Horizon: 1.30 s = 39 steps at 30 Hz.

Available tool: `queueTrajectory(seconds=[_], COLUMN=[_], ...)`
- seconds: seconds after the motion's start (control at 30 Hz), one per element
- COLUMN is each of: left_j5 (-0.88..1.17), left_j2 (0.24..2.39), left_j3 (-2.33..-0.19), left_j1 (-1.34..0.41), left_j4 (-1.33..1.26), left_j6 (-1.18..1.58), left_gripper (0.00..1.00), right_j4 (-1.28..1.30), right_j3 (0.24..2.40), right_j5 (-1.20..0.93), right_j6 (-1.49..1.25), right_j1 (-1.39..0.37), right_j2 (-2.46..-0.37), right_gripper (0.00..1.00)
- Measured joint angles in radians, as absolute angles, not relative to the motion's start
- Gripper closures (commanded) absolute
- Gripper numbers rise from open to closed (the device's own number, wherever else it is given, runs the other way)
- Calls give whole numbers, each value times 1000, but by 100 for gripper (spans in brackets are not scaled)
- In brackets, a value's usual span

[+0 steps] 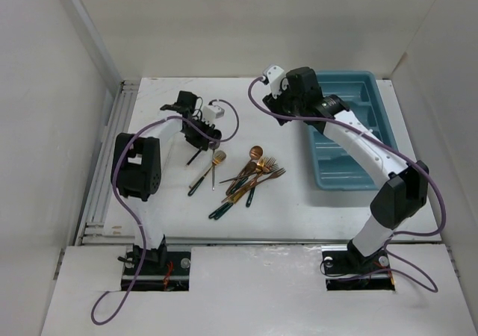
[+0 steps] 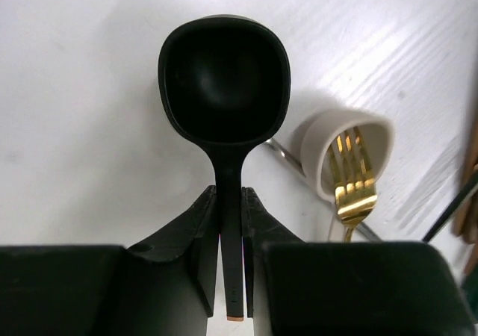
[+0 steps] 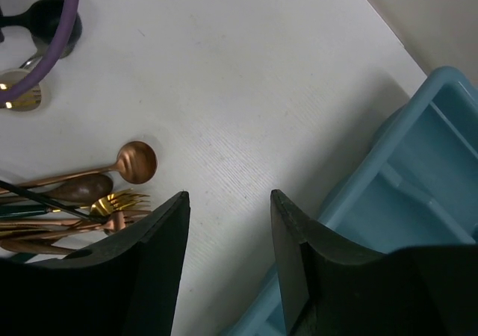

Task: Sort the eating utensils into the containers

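One black spoon (image 2: pixel 224 82) sits gripped in the left pincer (image 2: pixel 228 205).

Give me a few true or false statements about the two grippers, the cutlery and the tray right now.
1. The left gripper is shut on the handle of a black spoon. True.
2. The right gripper holds a fork. False: its fingers are open with nothing between them.
3. The teal tray lies on the right arm's side of the table. True.
4. Every utensil is in the tray. False: a pile of utensils lies on the table between the arms.
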<state>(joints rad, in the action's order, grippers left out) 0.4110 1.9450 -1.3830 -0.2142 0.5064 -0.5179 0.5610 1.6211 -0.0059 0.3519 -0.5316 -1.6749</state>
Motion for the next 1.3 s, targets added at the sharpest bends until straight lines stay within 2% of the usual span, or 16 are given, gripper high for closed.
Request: queueTrajectory(seconds=[0.07,0.17,0.27,0.33,0.4,0.5,0.67,0.97,1.07,1.13,1.3], left_j5=[416,426,458,493,525,583,680,692,653,637,620], left_j2=[1947,1950,1949,1946,1931,1909,1908,1908,1913,1934,2072], left_j3=[-1465,-1658,-1851,-1943,-1979,-1985,-1976,-1937,-1909,-1912,-2011], left_j1=[-214,-217,-221,-229,-255,-329,-415,-398,-421,-444,-536], left_j4=[533,553,513,448,400,370,328,257,208,165,47], left_j6=[-488,-442,-353,-286,-252,-224,-151,-84,-84,-83,-39], left_gripper=[100,100,100,100,100,100,100,100,100,100,100], right_j4=[560,514,398,323,240,58,-304,-466,-389,-230,202], right_j3=[1621,1612,1575,1571,1573,1549,1363,1264,1218,1207,1320], right_j5=[-9,-91,-204,-246,-297,-376,-463,-452,-405,-318,67], right_j6=[347,304,232,190,129,-14,-284,-469,-459,-413,-280], right_j1=[-524,-474,-385,-356,-370,-408,-387,-351,-316,-290,-263], right_j2=[-1667,-1642,-1607,-1603,-1614,-1636,-1625,-1617,-1558,-1467,-1157], right_gripper=[47,34,11,8,8,14,14,19,17,14,13])
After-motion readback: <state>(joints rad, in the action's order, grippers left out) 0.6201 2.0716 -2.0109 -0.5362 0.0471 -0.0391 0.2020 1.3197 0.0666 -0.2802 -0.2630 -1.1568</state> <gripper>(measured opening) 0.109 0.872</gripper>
